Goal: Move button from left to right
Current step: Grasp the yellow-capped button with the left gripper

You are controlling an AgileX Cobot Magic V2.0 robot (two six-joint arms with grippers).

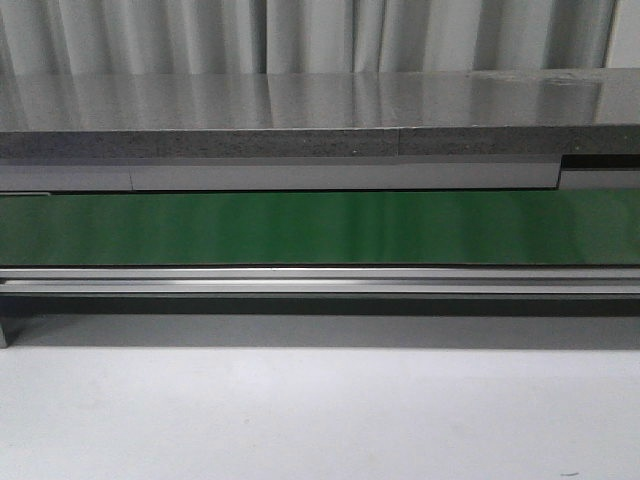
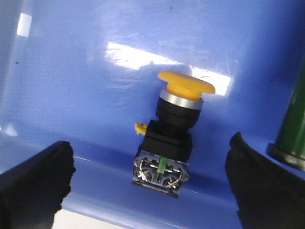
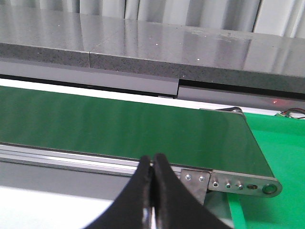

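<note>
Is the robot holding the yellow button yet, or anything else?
No. The left gripper is open around the button, not touching. The right gripper is shut on nothing.

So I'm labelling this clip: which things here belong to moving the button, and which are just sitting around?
Part of the job:
- the button, lying in the blue bin
- left gripper, fingers open either side of it
- right gripper, fingers closed, empty

Just there:
- green conveyor belt
- green cylinder in the bin
- grey counter
</note>
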